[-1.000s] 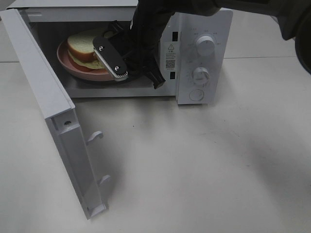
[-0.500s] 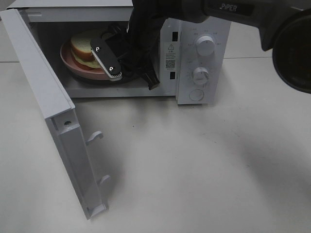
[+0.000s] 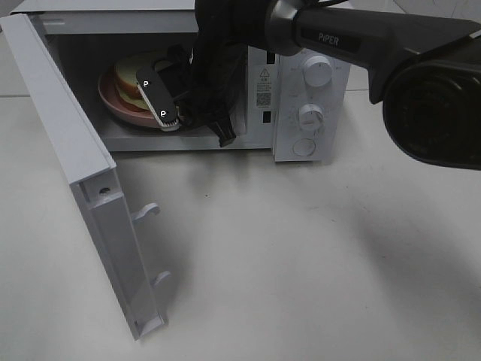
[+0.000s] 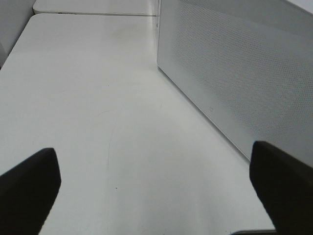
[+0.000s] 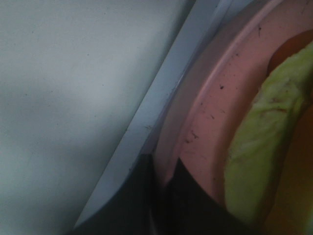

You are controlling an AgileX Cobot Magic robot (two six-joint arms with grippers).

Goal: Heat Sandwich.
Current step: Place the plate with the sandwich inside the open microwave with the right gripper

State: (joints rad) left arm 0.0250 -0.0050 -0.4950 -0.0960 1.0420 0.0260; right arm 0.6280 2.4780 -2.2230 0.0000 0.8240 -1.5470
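Right gripper (image 5: 164, 196), jaws clamped on the plate (image 5: 205, 98) rim, holds the sandwich (image 3: 129, 75) just beyond them inside the microwave (image 3: 331, 113). Next, probably: let go, back out, shut the door (image 3: 83, 173). Left gripper (image 4: 154, 191) jaws wide, empty.

Ext. view: right arm (image 3: 353, 41) covers the right part of plate (image 3: 119, 105) & sandwich (image 3: 131, 71). Microwave (image 3: 334, 113) top cut by frame edge. Warning label (image 3: 264, 85) & dial (image 3: 317, 70) markings too small to read. Right wrist view: v. close, soft focus. Sandwich mostly off-frame, lettuce (image 5: 257, 142) shows, with bits of red and orange-brown beside it. Right fingers (image 5: 139, 196) are dark blurs, cut by frame edge. Left wrist view: left fingers (image 4: 27, 188) cropped by frame edges.
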